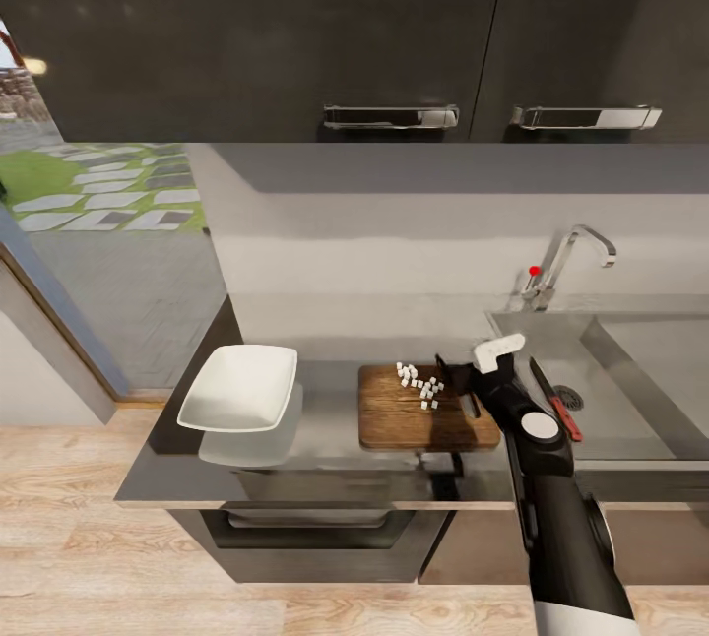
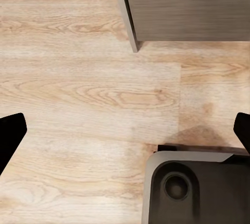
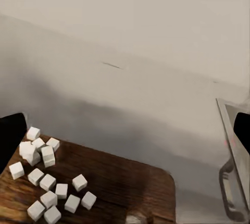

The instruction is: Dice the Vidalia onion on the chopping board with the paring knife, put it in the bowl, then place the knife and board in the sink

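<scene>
The dark wooden chopping board [image 1: 414, 419] lies on the grey countertop [image 1: 325, 439], with several white onion dice [image 1: 418, 385] heaped on its far part. My right gripper [image 1: 471, 367] hovers over the board's far right corner, open and holding nothing. The right wrist view shows the dice [image 3: 47, 182] on the board [image 3: 120, 187], with the right gripper [image 3: 125, 130] spread wide. The white bowl [image 1: 241, 387] stands left of the board. The paring knife [image 1: 553, 398], dark blade and red handle, lies in the sink [image 1: 640, 370] beside the drain. My left gripper [image 2: 125, 130] hangs open above the floor.
A chrome tap [image 1: 571, 257] with a red knob [image 1: 535, 271] stands behind the sink. Dark wall cabinets [image 1: 394, 26] hang above the counter. A glass door [image 1: 98, 222] is at the left. The robot's base [image 2: 198, 187] and a cabinet corner [image 2: 130, 26] sit on the wood floor.
</scene>
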You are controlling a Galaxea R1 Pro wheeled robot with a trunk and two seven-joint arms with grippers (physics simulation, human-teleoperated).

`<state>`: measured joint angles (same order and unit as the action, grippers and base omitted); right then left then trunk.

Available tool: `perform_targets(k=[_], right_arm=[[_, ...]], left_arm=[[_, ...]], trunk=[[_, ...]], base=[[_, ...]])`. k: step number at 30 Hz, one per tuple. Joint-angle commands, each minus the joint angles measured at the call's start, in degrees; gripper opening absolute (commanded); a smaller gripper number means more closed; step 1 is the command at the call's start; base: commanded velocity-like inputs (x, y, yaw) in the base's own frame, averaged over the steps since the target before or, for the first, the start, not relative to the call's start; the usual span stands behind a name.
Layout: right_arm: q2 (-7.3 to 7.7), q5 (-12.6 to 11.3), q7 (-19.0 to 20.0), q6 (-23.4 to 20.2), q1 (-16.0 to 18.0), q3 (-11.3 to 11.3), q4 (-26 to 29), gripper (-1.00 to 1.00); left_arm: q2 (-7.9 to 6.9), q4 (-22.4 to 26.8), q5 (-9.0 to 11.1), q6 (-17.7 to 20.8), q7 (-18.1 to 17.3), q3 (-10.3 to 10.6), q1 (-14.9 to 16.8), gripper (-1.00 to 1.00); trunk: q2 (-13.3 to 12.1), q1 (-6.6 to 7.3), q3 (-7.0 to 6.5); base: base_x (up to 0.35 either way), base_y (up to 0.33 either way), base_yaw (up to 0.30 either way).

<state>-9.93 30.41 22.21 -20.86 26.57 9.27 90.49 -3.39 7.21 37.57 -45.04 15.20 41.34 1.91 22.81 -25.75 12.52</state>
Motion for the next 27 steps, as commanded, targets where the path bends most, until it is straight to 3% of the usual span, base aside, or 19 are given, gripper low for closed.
perform_targets(k=[1, 7, 9, 11, 16, 27], right_arm=[[-0.07, 0.6, 0.7, 0.5, -0.3, 0.1, 0.1, 1.00], [-0.07, 0.3, 1.2, 1.8, -1.7, 0.9, 0.3, 1.00], [-0.07, -2.0, 1.2, 1.6, -1.8, 1.6, 0.1, 1.00], [-0.07, -4.3, 1.2, 1.1, -1.8, 3.6, 0.0, 1.00], [-0.07, -5.7, 1.2, 0.3, -1.8, 7.7, -0.4, 1.00], [-0.07, -5.9, 1.2, -5.1, -1.8, 8.2, -0.7, 1.00]], left_arm=[[-0.03, 0.1, 0.0, -0.1, 0.5, 0.5, 0.0, 1.00], [-0.03, -0.1, 0.0, 0.0, 0.5, 0.5, 0.0, 1.00], [-0.03, -0.1, 0.0, 0.0, 0.5, 0.4, 0.0, 1.00], [-0.03, -0.2, 0.0, 0.0, 0.5, 0.4, 0.0, 1.00], [-0.03, -0.2, 0.0, 0.0, 0.5, 0.4, 0.0, 1.00], [-0.03, -0.2, 0.0, -0.1, 0.5, 0.5, 0.0, 1.00]], trunk=[[0.1, -0.03, 0.11], [0.1, -0.03, 0.11], [0.1, -0.03, 0.11], [0.1, -0.03, 0.11], [0.1, -0.03, 0.11], [0.1, -0.03, 0.12]], base=[[0.000, 0.000, 0.000], [0.000, 0.000, 0.000], [0.000, -0.050, 0.000], [0.000, -0.188, 0.000], [0.000, -0.284, 0.000], [0.000, -0.070, 0.000]])
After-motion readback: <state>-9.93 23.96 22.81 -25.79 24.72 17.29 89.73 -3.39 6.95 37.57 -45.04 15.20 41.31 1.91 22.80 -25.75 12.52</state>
